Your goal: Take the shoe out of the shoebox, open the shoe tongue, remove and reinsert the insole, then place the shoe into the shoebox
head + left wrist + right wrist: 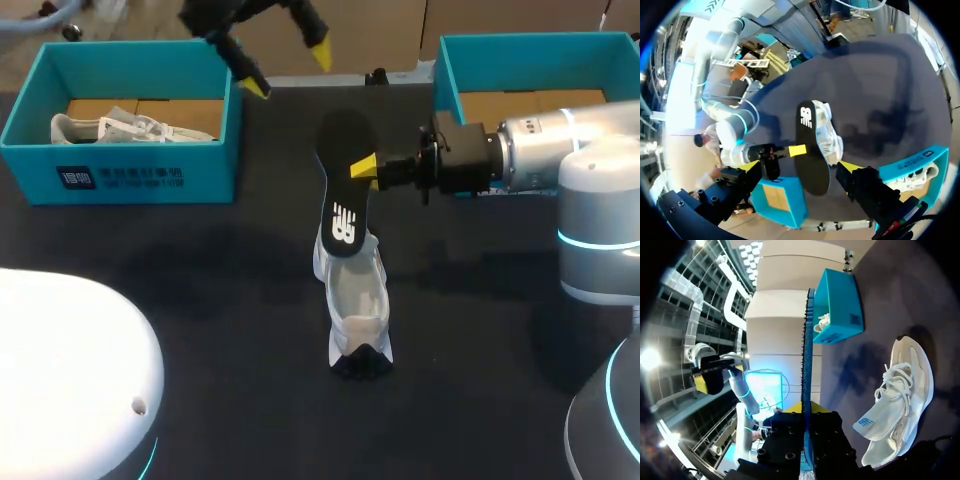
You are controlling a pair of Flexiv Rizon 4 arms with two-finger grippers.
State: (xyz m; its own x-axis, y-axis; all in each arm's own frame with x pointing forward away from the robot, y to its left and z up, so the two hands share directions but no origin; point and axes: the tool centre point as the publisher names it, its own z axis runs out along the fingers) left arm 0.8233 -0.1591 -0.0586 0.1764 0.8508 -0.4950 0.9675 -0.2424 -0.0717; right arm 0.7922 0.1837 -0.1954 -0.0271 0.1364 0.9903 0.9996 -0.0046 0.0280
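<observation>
A white shoe (356, 305) (828, 131) (896, 395) lies on the dark table's middle, heel toward the front. Above it hangs the black insole (343, 180) (810, 155) (806, 355), tilted with one end down by the shoe's opening; whether it touches the shoe I cannot tell. My right gripper (366, 168) (806, 409) is shut on the insole's edge, coming in from the right. My left gripper (288, 70) (799, 175) hovers open over the table's far side, above and behind the insole, holding nothing. The teal shoebox (120, 170) (840, 300) at the far left holds a second white shoe (130, 128).
Another teal box (530, 50) (785, 197) with a cardboard floor stands at the far right, just behind my right arm's wrist. A white rounded robot part (70, 370) fills the front left corner. Bare dark tabletop surrounds the shoe.
</observation>
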